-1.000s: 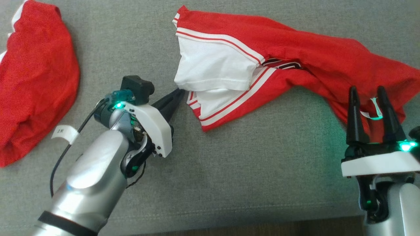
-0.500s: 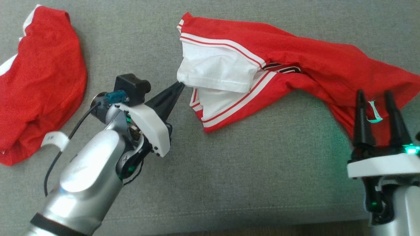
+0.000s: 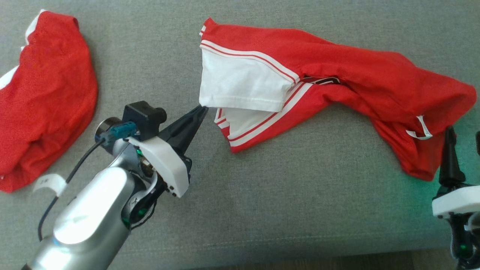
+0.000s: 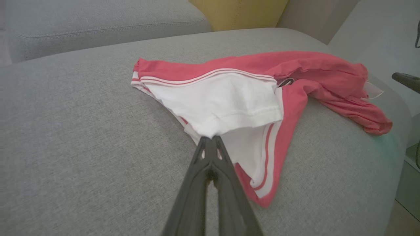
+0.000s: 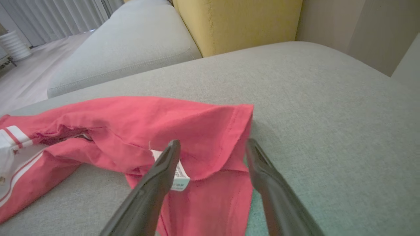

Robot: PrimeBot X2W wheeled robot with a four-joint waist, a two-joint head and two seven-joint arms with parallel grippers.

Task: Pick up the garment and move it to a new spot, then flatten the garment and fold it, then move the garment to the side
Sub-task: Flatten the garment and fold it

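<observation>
Nothing legible; print on garment (image 3: 356, 71) label (image 5: 182, 178) blurred.

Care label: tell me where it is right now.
In the head view the care label sits at the right end of the stretched-out red garment, just left of the open right gripper.

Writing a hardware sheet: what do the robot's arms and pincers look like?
The left arm is silver-grey with a white wrist shell, a black camera block, a teal connector, a black cable and a white tag. The left pincer and right pincer each have two long tapering black fingers.
</observation>
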